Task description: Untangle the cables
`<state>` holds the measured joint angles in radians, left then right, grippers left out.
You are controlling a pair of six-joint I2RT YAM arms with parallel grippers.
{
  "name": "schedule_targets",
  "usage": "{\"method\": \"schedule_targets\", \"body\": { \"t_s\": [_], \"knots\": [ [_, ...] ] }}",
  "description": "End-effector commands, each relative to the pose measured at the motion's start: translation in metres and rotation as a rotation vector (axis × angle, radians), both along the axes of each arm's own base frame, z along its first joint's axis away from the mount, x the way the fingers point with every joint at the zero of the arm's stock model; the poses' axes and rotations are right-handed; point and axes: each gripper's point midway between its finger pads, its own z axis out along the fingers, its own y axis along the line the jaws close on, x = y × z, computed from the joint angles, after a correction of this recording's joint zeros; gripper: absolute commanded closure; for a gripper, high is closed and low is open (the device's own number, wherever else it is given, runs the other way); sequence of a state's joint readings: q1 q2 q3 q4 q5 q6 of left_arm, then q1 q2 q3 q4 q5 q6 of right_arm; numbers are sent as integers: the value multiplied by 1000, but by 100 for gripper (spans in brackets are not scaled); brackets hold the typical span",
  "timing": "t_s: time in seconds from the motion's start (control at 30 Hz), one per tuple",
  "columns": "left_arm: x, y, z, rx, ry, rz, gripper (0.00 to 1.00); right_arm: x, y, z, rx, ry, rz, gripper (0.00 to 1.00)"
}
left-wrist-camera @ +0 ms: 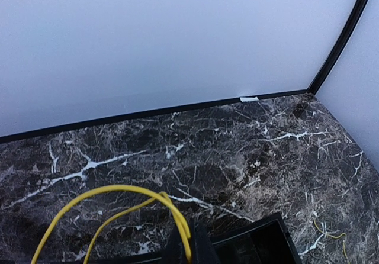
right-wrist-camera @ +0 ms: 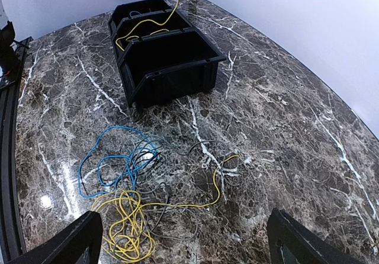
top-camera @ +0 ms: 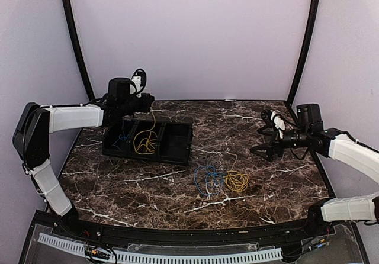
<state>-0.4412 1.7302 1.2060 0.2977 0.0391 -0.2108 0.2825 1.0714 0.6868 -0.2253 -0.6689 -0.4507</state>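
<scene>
Marble table [top-camera: 118, 184], white walls [top-camera: 189, 39]. Blue cable [top-camera: 205, 179], yellow coil [top-camera: 237, 182] and grey cable [right-wrist-camera: 160, 188] tangled together on the stone, front centre. Another yellow cable [top-camera: 145, 141] draped into middle compartment of tray [top-camera: 177, 154], upper end pinched in fully closed left gripper [left-wrist-camera: 186, 246] above. Right gripper [top-camera: 262, 143] spread wide, empty, well right of tangle.

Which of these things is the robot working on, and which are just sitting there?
For the job:
- hanging yellow cable, pinched by the left gripper
- blue cable, loose yellow cable and thin dark wire, tangled together on the table

Just there:
- black bin
- white scrap by the back wall
</scene>
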Motion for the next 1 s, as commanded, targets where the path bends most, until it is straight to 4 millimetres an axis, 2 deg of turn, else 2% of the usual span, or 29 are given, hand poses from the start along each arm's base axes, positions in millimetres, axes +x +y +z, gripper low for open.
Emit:
{"method": "schedule_targets", "body": {
  "t_s": [0.0, 0.1, 0.3, 0.43, 0.5, 0.53, 0.57, 0.6, 0.7, 0.73, 0.97],
  "knots": [
    [-12, 1, 19, -66, -51, -22, 100, 2, 0, 2, 2, -24, 9, 1],
    [-20, 3, 11, -76, -10, -22, 100, 2, 0, 1, -3, -20, 13, 1],
    [-42, 12, -24, -97, 115, -1, 100, 1, 0, 2, -3, -28, 12, 1],
    [-56, 14, -39, -96, 183, -2, 100, 1, 1, -1, -5, -19, 19, 1],
    [-61, 14, -47, -82, 236, 2, 100, 1, 1, -2, -7, -14, 22, 1],
    [-68, 16, -60, -58, 297, 12, 100, 1, 1, -2, -9, -11, 23, 1],
    [-68, 15, -57, -72, 321, 26, 100, 1, 1, -3, -11, -10, 22, 1],
    [-76, 17, -68, -50, 385, 37, 100, 1, 0, -3, -13, -9, 22, 1],
    [-83, 16, -70, -44, 457, 51, 100, 1, 1, -3, -12, -12, 25, 1],
    [-89, 15, -78, -24, 498, 51, 100, 1, 1, -3, -11, -13, 25, 1],
    [-84, 3, -91, -5, 567, 26, 100, 0, 1, -4, -16, -6, 28, 1]
  ]
}}
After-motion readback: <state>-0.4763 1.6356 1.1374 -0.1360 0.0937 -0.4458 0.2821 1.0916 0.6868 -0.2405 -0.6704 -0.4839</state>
